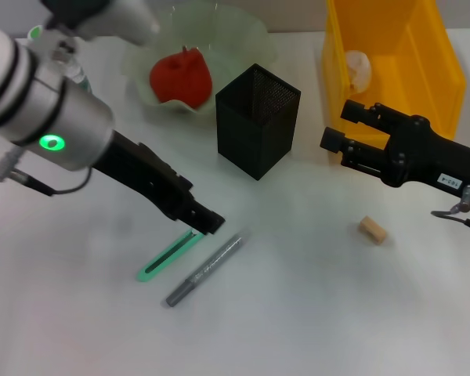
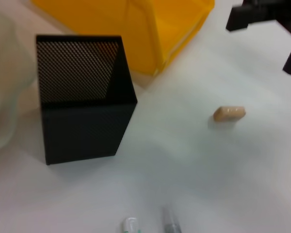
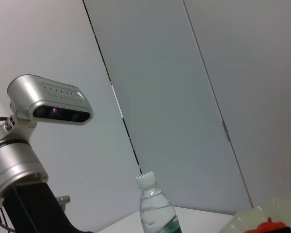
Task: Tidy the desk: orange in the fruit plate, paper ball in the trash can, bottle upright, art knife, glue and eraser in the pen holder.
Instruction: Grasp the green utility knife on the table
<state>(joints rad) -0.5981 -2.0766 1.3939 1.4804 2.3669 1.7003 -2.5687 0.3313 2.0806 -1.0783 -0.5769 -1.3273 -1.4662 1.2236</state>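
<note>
Above green art knife: left gripper, grip unclear | right wrist and, partly, head: upright bottle

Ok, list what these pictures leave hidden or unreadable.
- Left hand: head view, fingertips merge over the green art knife; grip unreadable.
- Bottle: right wrist view, base cut off; head view, left arm partly covers it.
- Yellow trash can: head view, far wall cut off.

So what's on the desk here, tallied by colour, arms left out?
Red: 1, the orange
Pale green: 1, the fruit plate
Black: 1, the pen holder
Yellow: 1, the trash can
White: 1, the paper ball
Green: 1, the art knife
Grey: 1, the glue
Tan: 1, the eraser
Clear: 1, the bottle
Total: 9
</note>
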